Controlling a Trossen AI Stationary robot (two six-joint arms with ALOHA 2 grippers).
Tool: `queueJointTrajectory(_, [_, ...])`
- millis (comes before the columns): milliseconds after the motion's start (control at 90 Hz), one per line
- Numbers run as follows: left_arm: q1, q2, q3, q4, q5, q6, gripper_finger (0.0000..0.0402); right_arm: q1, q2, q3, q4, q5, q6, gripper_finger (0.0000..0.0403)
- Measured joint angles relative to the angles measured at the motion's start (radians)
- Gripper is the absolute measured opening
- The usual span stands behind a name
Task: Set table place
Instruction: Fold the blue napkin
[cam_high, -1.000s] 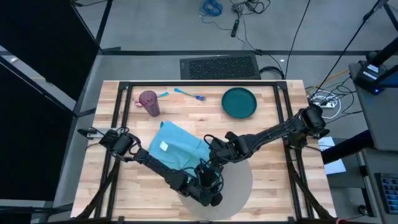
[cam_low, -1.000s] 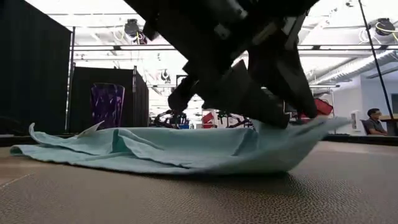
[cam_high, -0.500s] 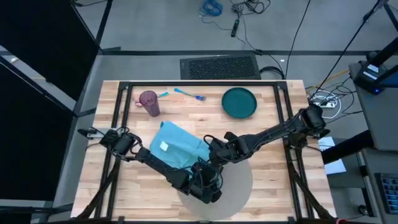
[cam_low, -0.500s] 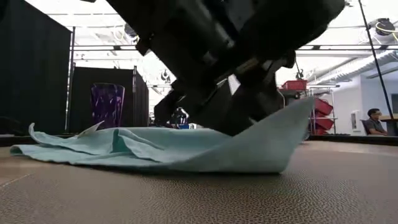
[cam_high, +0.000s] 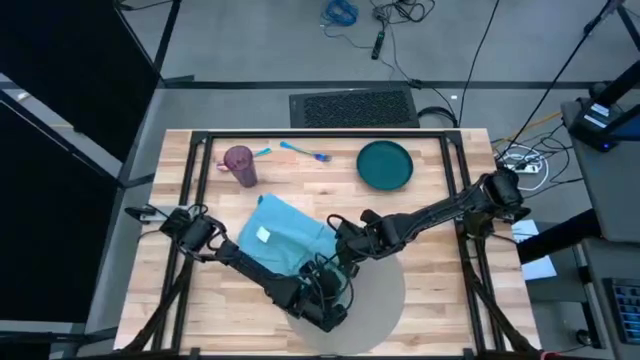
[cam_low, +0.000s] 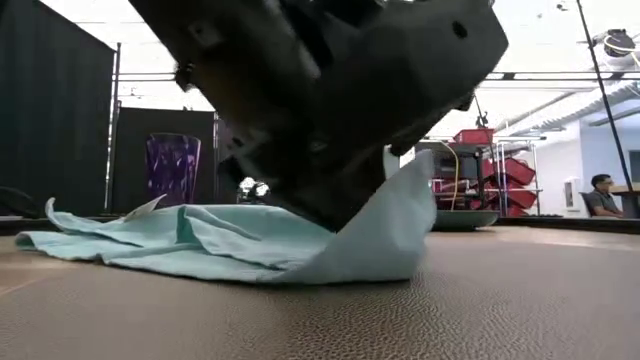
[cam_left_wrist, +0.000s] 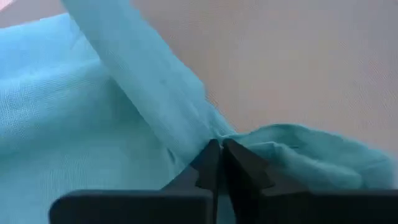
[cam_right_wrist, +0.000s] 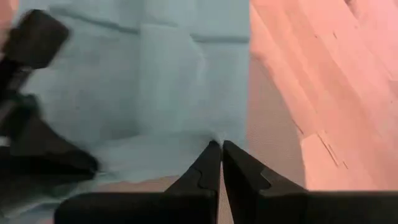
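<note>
On the table (cam_high: 430, 290), both grippers meet at the near right corner of a light teal cloth (cam_high: 283, 232), where it overlaps the far left edge of the round grey placemat (cam_high: 385, 295). The placemat lies at the near middle of the table; the cloth spreads left and far from it onto bare wood.

The left gripper (cam_left_wrist: 221, 148) has its 2 fingers pressed together on a fold of the cloth, which rises in a ridge out of the tips. The right gripper (cam_right_wrist: 221, 148) is likewise pinched closed on the cloth's edge, right at the border between cloth and placemat. In the low view the cloth's right corner (cam_low: 395, 225) stands lifted off the mat beneath the dark arm bodies, while the rest lies rumpled and flat to the left.

Along the far edge of the table stand a purple cup (cam_high: 239, 165), a blue utensil (cam_high: 305, 152) and a dark teal plate (cam_high: 385, 165), well apart from the grippers.
</note>
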Motion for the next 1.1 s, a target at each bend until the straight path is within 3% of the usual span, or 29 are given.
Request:
queueJointTrajectory(433, [-0.092, -0.031, 0.147, -0.326, -0.128, -0.006, 0.0, -0.02, 0.0, 0.0, -0.02, 0.009, -0.004, 0.0])
queueJointTrajectory(967, [-0.133, -0.028, 0.149, -0.123, 0.013, -0.067, 0.0, -0.025, -0.022, 0.0, -0.028, 0.004, -0.016, 0.0])
queueJointTrajectory(1100, [-0.14, -0.026, 0.148, -0.117, 0.028, 0.025, 0.0, -0.025, -0.061, 0.0, -0.029, 0.004, -0.014, 0.0])
